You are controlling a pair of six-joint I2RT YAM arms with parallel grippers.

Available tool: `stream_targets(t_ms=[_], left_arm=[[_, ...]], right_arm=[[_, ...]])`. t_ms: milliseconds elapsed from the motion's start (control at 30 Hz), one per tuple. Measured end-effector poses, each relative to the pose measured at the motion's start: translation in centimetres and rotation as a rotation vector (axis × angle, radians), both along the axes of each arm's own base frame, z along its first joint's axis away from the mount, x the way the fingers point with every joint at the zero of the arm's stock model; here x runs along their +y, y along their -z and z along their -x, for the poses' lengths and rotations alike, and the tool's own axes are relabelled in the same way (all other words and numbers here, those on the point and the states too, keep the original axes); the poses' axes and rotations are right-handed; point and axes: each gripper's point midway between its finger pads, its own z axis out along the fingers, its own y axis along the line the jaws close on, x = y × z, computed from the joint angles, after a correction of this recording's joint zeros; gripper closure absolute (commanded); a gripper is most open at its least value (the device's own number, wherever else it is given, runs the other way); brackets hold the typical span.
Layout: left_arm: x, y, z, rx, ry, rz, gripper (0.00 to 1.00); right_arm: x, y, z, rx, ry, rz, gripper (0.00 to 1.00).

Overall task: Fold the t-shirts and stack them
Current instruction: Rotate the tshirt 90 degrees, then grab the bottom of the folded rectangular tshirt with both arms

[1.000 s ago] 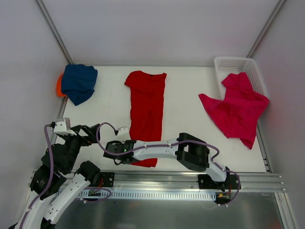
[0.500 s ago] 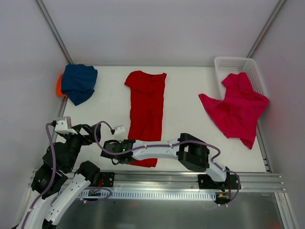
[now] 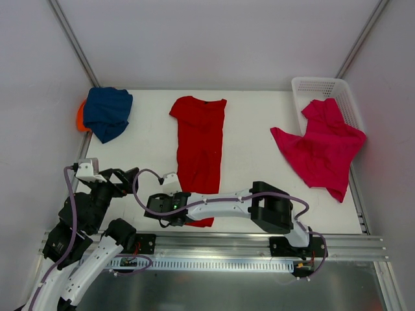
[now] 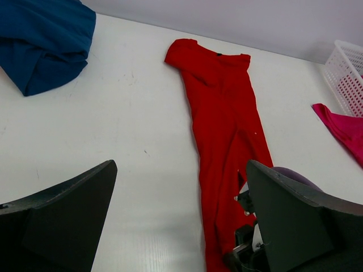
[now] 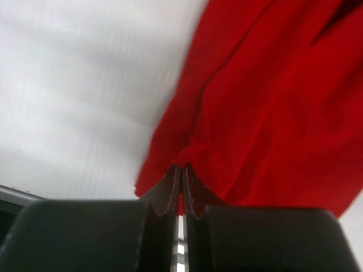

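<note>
My right gripper (image 5: 181,168) is pinched closed, the two fingers (image 5: 168,192) pressed together with hardly a slit between them. At their tips the red shirt (image 3: 200,142) puckers into a small fold, so I read it as gripping the cloth at the shirt's near left corner, right by the hem. That arm reaches across from its base on the right, low over the table (image 3: 142,162), to get there.

My left gripper (image 4: 180,170) is spread wide with nothing between the fingers. It hangs above the near left part of the table, touching nothing (from its own camera I look along the table at the red shirt).

The red shirt lies flat in the middle of the table as a long narrow strip. Its long axis runs from the far side toward the arms, collar at the far end, hem at the near end, with one sleeve poking out on the far left.

The navy shirt (image 3: 107,113) sits bunched in the far left corner, well apart from the red one. It rests on the orange shirt (image 3: 80,116), of which only a sliver shows at its left edge.

The pink shirt (image 3: 321,146) sprawls on the right side, its far part lying up over the white basket (image 3: 318,84) in the far right corner, the rest spread on the table.
</note>
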Motion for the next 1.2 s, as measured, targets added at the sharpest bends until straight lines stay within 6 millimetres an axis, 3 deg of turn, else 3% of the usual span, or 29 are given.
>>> stream_targets(t_ms=[400,967,1033,1067,1133,1167,1200], left_arm=[[-0.2,0.2,-0.2,0.01,0.003,-0.006,0.01],[-0.7,0.6,-0.5,0.036,0.021,-0.021,0.01],[-0.7,0.6,-0.5,0.038,0.022,-0.022,0.01],[-0.7,0.6,-0.5,0.038,0.023,-0.022,0.01],[-0.8,0.6,-0.5,0.039,0.024,-0.022,0.01],[-0.8,0.6,-0.5,0.039,0.025,-0.022,0.01],[-0.8,0.7,-0.5,0.041,0.027,-0.023,0.01]], right_arm=[[-4.0,-1.8,0.7,-0.046,0.055,0.016,1.0],[-8.5,0.6,1.7,-0.043,0.147,0.088,0.99],[-9.0,0.8,1.8,-0.04,0.162,0.087,0.79],[-9.2,0.9,1.9,-0.04,0.168,0.089,0.46],[-9.7,0.9,1.9,-0.043,0.182,0.096,0.15],[-10.1,0.8,2.0,-0.048,0.185,0.104,0.03],[-10.4,0.7,2.0,-0.054,0.188,0.112,0.0]])
